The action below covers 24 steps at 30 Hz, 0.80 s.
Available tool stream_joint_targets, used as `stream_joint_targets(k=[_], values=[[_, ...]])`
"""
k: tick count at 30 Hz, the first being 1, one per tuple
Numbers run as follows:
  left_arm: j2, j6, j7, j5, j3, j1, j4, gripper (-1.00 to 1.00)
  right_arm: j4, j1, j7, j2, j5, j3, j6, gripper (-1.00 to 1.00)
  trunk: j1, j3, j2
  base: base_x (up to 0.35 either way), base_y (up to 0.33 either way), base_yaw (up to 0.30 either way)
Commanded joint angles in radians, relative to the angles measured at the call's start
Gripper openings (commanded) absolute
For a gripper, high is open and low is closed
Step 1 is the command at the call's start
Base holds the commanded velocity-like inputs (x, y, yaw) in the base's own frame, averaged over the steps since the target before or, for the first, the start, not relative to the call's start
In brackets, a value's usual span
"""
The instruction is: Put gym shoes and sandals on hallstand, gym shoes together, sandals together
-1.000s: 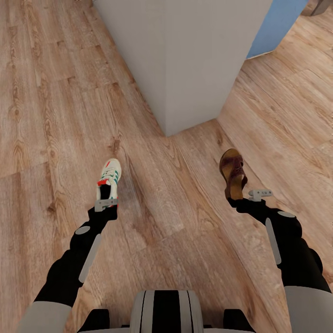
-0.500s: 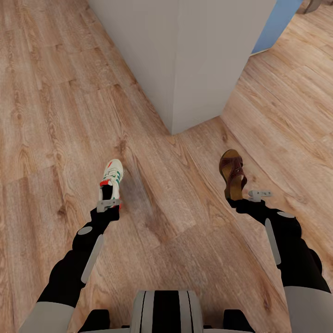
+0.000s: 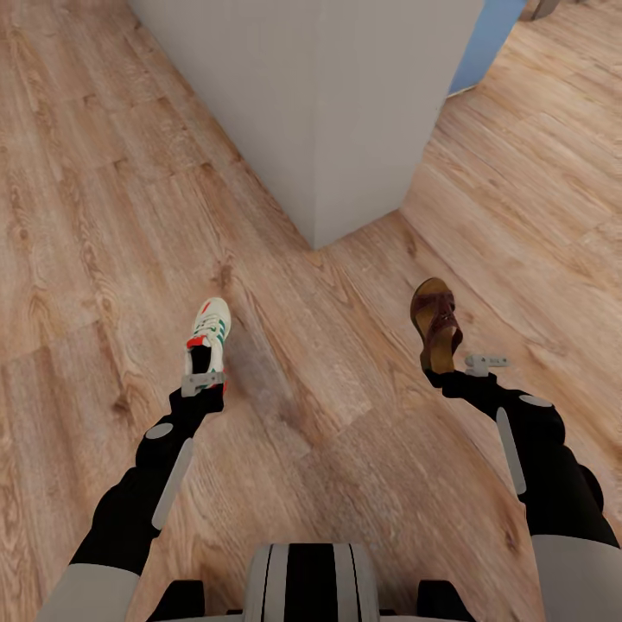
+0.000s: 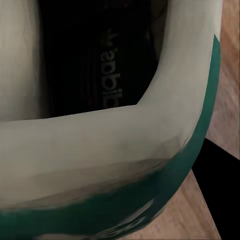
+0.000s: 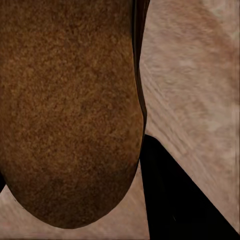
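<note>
Over wood-plank corridor floor, near grey wall corner — left jaws clamp gym shoe, right jaws clamp sandal.

Couldn't see my left gripper's fingertips, they were buried behind the heel of the white green-striped sneaker. Same on the right with the reddish-brown leather sandal. Grey wall block ran off the top edge.

A: Bright or dim?
B: Bright and even, no glare. A soft shadow darkens the floor just beside the shoe.
A: Sharp?
B: Head view, yes. Both wrist views are blurry, and a black wedge cuts into each beside the footwear.
</note>
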Motion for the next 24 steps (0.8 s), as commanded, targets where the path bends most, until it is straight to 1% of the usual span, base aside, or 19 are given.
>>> stream_joint_targets(k=[1, 16, 18, 24], values=[[0.001, 0.004, 0.008, 0.011, -0.002, 0.000, -0.001, -1.00, -0.001, -0.001, 0.004, 0.000, 0.002, -0.001, 0.006, -1.00, 0.000, 0.000, 0.000, -0.001, 0.006, -0.254], [0.000, 0.004, 0.008, 0.011, -0.002, 0.000, -0.001, -1.00, -0.001, -0.001, 0.004, 0.000, 0.001, -0.001, 0.006, -1.00, 0.000, 0.014, 0.000, 0.000, 0.001, -0.254], [0.000, 0.005, 0.008, 0.011, -0.002, 0.000, -0.001, -1.00, -0.001, -0.001, 0.004, 0.000, 0.002, -0.001, 0.006, -1.00, 0.000, 0.015, 0.000, 0.000, 0.000, -0.109], [0.000, 0.006, 0.008, 0.011, -0.002, 0.000, -0.001, -1.00, -0.001, -0.001, 0.004, 0.000, 0.002, -0.001, 0.006, -1.00, -0.003, 0.038, 0.001, 0.000, 0.000, -0.013]])
